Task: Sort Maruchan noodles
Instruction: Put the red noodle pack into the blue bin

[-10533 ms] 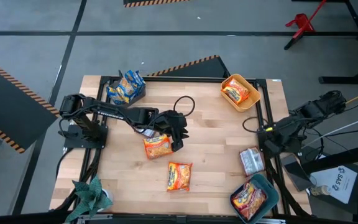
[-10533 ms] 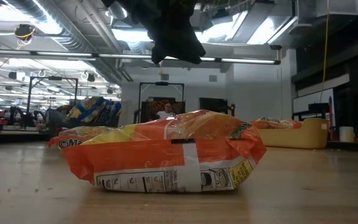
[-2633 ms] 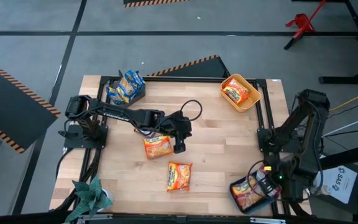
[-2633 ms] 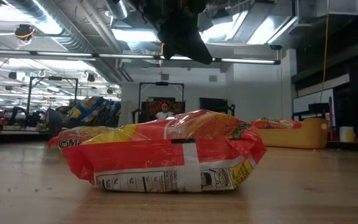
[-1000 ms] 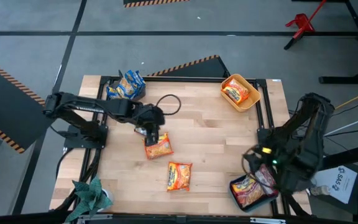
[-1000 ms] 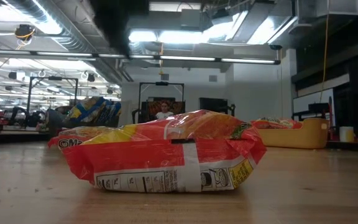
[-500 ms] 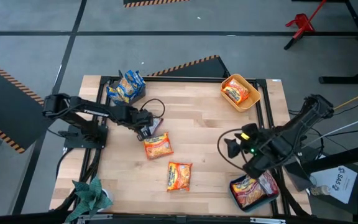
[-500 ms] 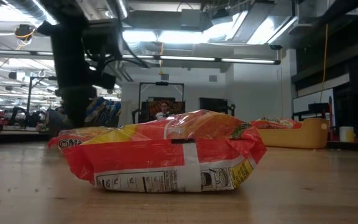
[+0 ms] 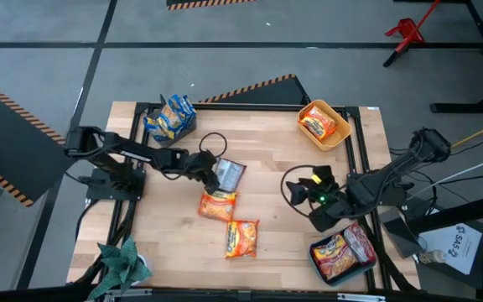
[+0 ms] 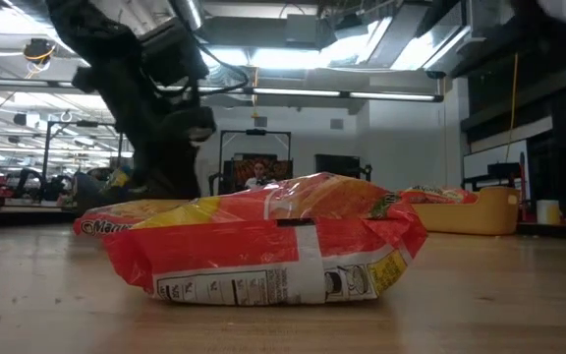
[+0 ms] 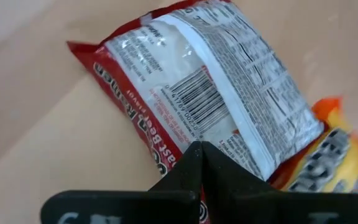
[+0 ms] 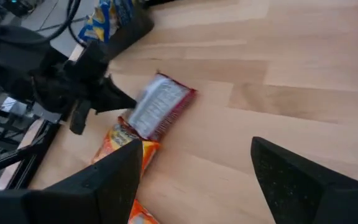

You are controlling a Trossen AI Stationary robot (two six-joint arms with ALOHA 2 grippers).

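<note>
Wooden planks make up your table (image 9: 283, 159), and the noodle packets are spread across its middle and corners. At the frame's centre in the high view, a silver-and-red packet (image 9: 228, 175) lies label-down, overlapping the upper edge of an orange packet (image 9: 218, 205). Your left gripper (image 9: 209, 171) sits at the silver packet's left edge; its fingers meet in a closed point against that packet's red border in the left wrist view (image 11: 199, 163), though you cannot tell for sure whether any film is pinched between them. Just below, a second orange packet (image 9: 241, 236) lies flat, its upper left corner touching the first. Across the low view this orange packet (image 10: 268, 246) fills the middle of the frame.

Further out, blue-and-yellow packets (image 9: 169, 117) fill a bin at the upper left, a yellow bin (image 9: 340, 132) at the upper right holds an orange packet, and a teal bin (image 9: 321, 270) at the lower right holds orange and silver ones.

Your right gripper (image 9: 306, 196) hovers right of centre, above bare wood, its fingers (image 12: 110, 177) spread wide and holding nothing.
</note>
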